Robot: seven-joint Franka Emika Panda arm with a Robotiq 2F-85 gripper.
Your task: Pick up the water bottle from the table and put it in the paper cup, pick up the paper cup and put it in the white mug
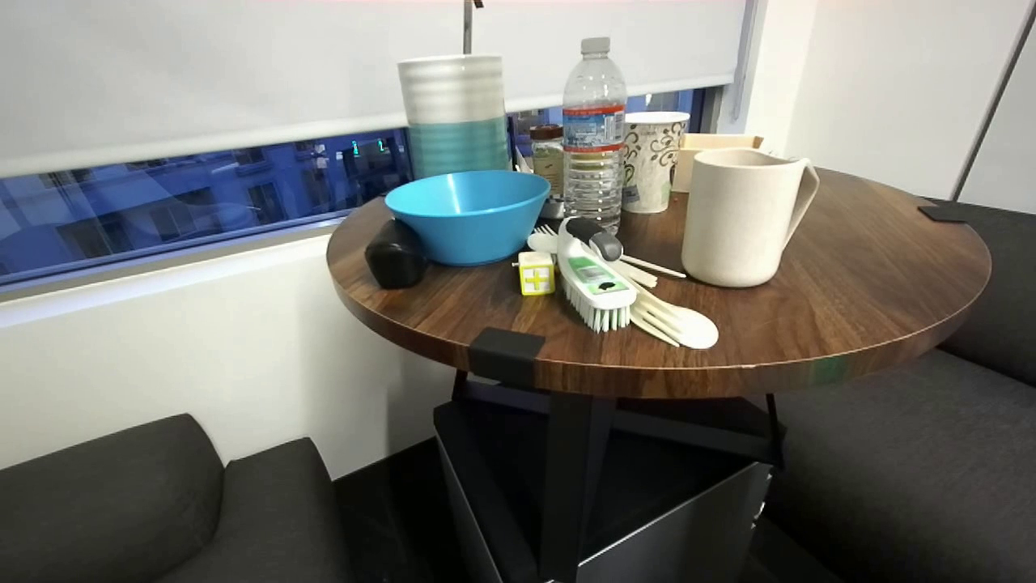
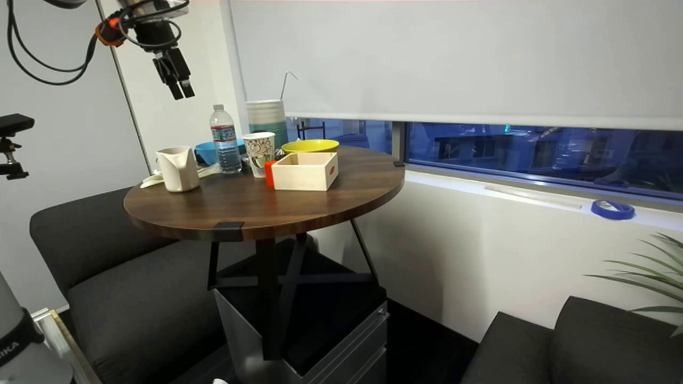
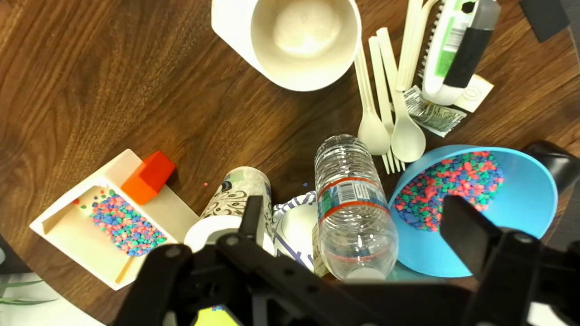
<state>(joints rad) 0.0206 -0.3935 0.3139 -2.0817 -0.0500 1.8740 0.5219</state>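
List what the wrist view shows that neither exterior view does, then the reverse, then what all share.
Only the wrist view: coloured bits inside the blue bowl and the wooden box, and the inner floor of the white mug.
Only the exterior views: the window and the white blind.
Shared: the table, water bottle, paper cup, white mug, blue bowl and wooden box.

Both exterior views look across the table, wrist view down.

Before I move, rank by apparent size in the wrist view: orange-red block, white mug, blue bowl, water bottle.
Largest: blue bowl
Middle: water bottle and white mug, unranked; they look close, and the picture's edge cuts off the mug
Smallest: orange-red block
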